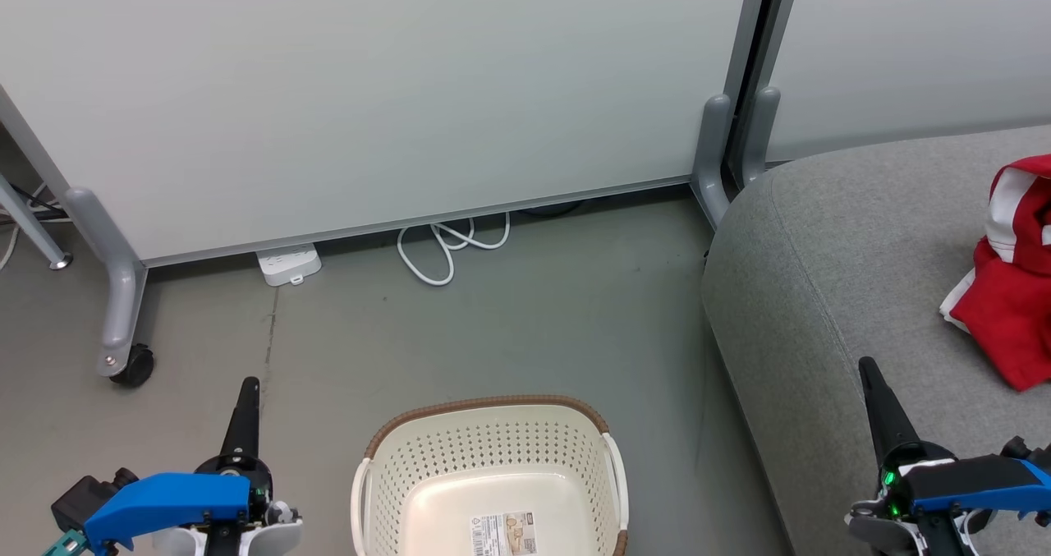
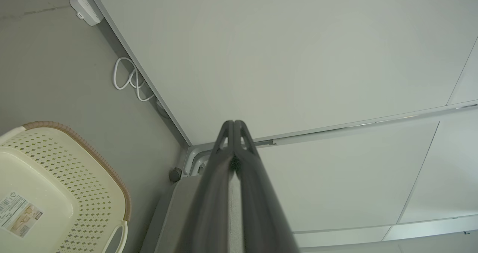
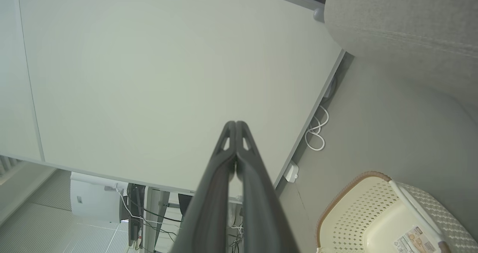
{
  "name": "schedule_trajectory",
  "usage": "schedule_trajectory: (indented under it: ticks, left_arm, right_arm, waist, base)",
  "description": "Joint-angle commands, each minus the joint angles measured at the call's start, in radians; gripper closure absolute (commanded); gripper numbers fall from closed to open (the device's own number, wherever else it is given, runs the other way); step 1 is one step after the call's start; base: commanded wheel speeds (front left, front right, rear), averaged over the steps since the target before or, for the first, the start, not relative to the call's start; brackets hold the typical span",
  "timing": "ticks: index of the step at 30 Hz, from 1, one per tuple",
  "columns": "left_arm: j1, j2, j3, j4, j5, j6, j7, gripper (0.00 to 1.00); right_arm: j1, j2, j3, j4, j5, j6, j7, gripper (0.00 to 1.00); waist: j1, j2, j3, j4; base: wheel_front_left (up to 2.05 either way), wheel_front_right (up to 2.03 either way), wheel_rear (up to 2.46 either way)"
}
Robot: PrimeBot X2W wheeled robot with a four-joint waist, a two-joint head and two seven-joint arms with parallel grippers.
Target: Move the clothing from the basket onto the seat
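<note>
The cream basket [image 1: 489,425] with a brown rim stands on the floor at bottom centre; inside it I see a bare bottom with a paper label. It shows again in the left wrist view [image 2: 93,178] and the right wrist view [image 3: 351,208]. Red clothing [image 1: 1014,285] with white trim lies on the grey seat [image 1: 829,252] at the right edge. My left gripper [image 1: 249,385] is shut and holds nothing, left of the basket above the floor. My right gripper [image 1: 867,365] is shut with nothing in it, over the seat's front part, left of the clothing.
A pale partition panel [image 1: 369,88] on grey wheeled feet [image 1: 123,359] stands behind the basket. A white power strip [image 1: 287,264] and a looped white cable [image 1: 447,248] lie on the floor at its base. Open grey floor lies between basket and partition.
</note>
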Motion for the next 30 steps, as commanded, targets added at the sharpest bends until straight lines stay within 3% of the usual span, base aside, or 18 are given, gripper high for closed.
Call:
schedule_trajectory:
  ticks: [1, 30]
  left_arm:
    - [-0.02, 0.0, 0.01, -0.011, -0.02, -0.003, 0.007, 1.0]
    - [-0.031, -0.012, 0.057, -0.043, -0.194, -0.003, 0.062, 1.0]
  right_arm:
    - [-0.02, -0.007, -0.003, -0.003, 0.027, 0.0, 0.007, 1.0]
    - [-0.033, -0.008, -0.01, 0.005, 0.251, 0.0, 0.041, 1.0]
  waist:
    - [0.0, -0.0001, 0.0, 0.0]
    - [0.0, -0.0001, 0.004, 0.002]
  base:
    - [0.0, 0.0, 0.0]
    - [0.0, 0.0, 0.0]
